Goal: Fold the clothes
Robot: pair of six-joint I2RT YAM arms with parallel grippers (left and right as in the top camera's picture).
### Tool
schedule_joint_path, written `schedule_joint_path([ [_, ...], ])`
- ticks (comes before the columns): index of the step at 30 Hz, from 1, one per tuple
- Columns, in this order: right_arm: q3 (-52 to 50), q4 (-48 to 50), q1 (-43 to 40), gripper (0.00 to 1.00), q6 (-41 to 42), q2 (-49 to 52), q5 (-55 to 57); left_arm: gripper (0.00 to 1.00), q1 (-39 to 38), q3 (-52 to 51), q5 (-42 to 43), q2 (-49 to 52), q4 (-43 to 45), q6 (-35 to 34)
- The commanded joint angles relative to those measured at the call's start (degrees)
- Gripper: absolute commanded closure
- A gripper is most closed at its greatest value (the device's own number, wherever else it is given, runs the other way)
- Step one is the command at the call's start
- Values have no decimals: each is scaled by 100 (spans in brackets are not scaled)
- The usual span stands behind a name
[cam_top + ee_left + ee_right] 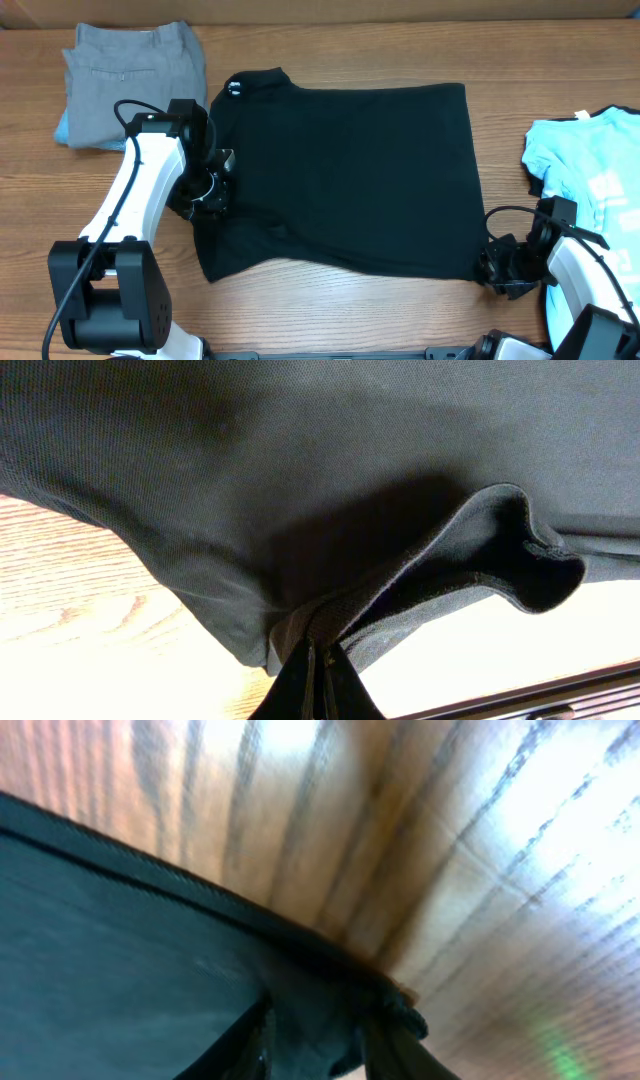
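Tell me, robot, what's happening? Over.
Left gripper shut on black T-shirt edge. Right gripper at its hem corner, grip unclear. Shirt spread mostly flat. Nothing lying on it.

T-shirt (350,180) between trousers (135,80) and second shirt (590,150)

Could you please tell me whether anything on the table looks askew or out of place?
Yes: the black T-shirt lies skewed, its lower hem slanting, and its sleeve is puckered into a fold where the left pincer pinches it. The light blue T-shirt sits crumpled on the far right.
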Motion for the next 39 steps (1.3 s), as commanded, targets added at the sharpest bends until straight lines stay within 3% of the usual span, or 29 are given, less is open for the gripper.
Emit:
schedule_joint_path([
  [1, 28, -243, 9, 67, -15, 44, 90, 96, -31, 114, -55, 11, -13, -15],
  [11, 339, -730, 9, 64, -72, -282, -116, 96, -31, 114, -55, 11, -11, -15],
  [16, 160, -616, 9, 54, 136, -282, -72, 96, -31, 114, -57, 11, -7, -13],
  [21, -227, -428, 9, 55, 356, -282, -74, 96, -31, 114, -59, 11, -7, 7],
  [24, -289, -361, 9, 64, 487, -282, -94, 96, -28, 114, -59, 11, -7, 7],
  [34, -328, 57, 9, 60, 645, -282, -20, 96, -31, 114, -55, 11, -17, 4],
  [35, -328, 107, 9, 61, 621, -282, 17, 96, -31, 114, -55, 11, -20, 4],
  [39, -326, 57, 9, 82, 542, -282, 42, 96, -31, 114, -55, 11, -31, 4],
])
